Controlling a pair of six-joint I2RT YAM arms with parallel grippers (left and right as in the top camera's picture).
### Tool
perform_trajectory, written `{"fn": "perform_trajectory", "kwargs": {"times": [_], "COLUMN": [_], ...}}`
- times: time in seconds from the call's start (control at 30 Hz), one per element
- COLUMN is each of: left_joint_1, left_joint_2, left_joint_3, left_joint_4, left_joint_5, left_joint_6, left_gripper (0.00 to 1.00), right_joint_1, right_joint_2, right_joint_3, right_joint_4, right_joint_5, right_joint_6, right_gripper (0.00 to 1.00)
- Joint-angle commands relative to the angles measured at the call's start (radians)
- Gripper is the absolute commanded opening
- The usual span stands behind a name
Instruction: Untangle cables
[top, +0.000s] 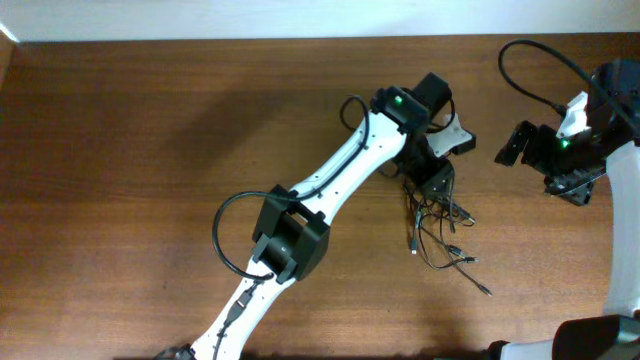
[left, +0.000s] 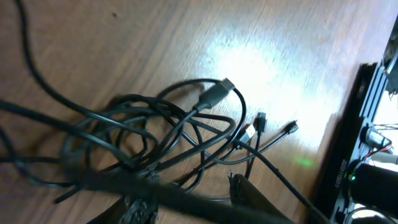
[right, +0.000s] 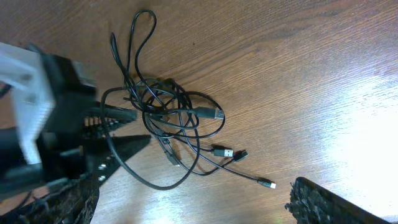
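**Ana:** Where's the job sitting?

**Me:** The tangle of thin black cables with small plugs (top: 437, 222) lies on the brown wooden surface (top: 150, 130). My left claw (top: 432, 178) is at the tangle's edge. Its fingers (right: 127, 144) are part-spread astride a few strands, and I see nothing pinched. My right claw (top: 522, 146) hangs well apart from the tangle, spread wide and empty.

**Ana:** How will it handle?

**Me:** Light and limp, I'd judge. The sheathing looks slick, so a tug on one strand could drag the whole knot. I'd take one strand just behind a plug, at the loose ends trailing from the tangle's side opposite the left claw. The plug should stop the strand slipping through. The other claw can pin the knot.
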Motion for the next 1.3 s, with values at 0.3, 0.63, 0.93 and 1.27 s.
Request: {"fn": "perform_trajectory", "kwargs": {"times": [0.3,0.63,0.93,1.27], "left_joint_1": [-0.018,0.227,0.288,0.338], "left_joint_2": [0.073,-0.088,-0.106,-0.155], "left_joint_3": [-0.079,0.389,0.433,0.434], "left_joint_4": [0.146,-0.268,-0.326,-0.320], "left_joint_5": [-0.127,0.075,0.306,0.597], "left_joint_6": [0.052,-0.116,-0.151,-0.151], "left_gripper": [0.24,0.00,0.00,0.00], "right_joint_1": [-0.003,0.117,0.277,0.277], "right_joint_2": [0.003,0.003,0.087,0.288], "right_joint_3": [0.000,-0.006,-0.008,-0.008], "right_joint_4": [-0.018,0.076,0.411,0.480], "right_joint_5": [0.012,-0.304,-0.300,-0.149], "right_joint_6": [-0.041,-0.100,0.181,0.253], "right_gripper": [0.99,0.98,0.92,0.86]}}
